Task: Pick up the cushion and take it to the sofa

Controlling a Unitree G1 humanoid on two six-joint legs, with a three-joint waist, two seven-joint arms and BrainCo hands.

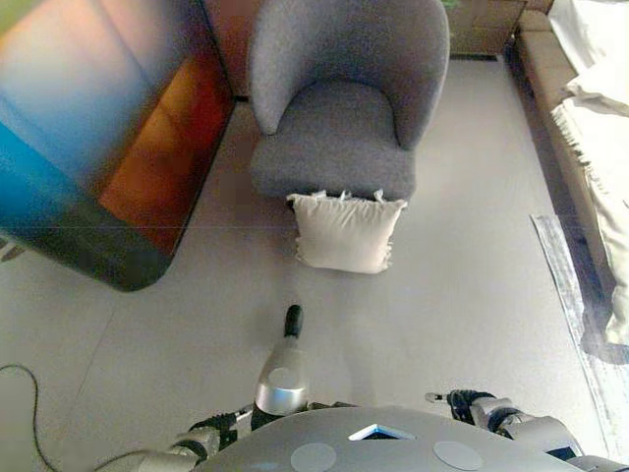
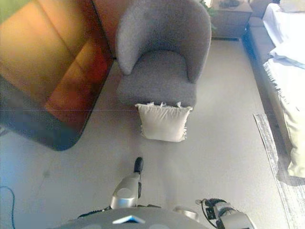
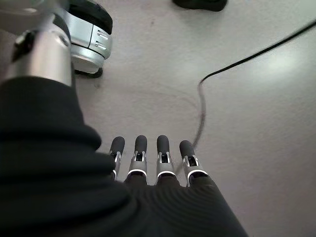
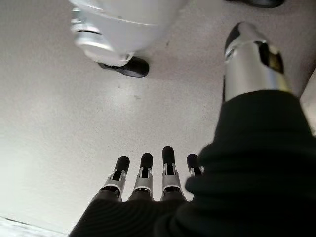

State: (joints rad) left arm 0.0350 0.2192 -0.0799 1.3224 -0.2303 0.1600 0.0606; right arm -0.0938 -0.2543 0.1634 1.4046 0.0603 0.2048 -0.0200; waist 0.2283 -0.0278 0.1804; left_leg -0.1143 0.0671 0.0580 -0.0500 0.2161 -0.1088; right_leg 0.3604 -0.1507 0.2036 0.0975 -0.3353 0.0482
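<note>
A cream cushion with small tassels stands on the floor, leaning against the front of a grey armchair. It also shows in the right eye view. The sofa runs along the far right, under a white throw. My left hand hangs low at my side over bare floor, fingers straight, holding nothing. My right hand hangs the same way on the other side, fingers straight and empty. Both hands are well short of the cushion.
A large glossy upright panel with a rounded corner fills the left side. A grey striped rug edge lies on the floor by the sofa. A low cabinet stands at the back. Open floor lies between me and the cushion.
</note>
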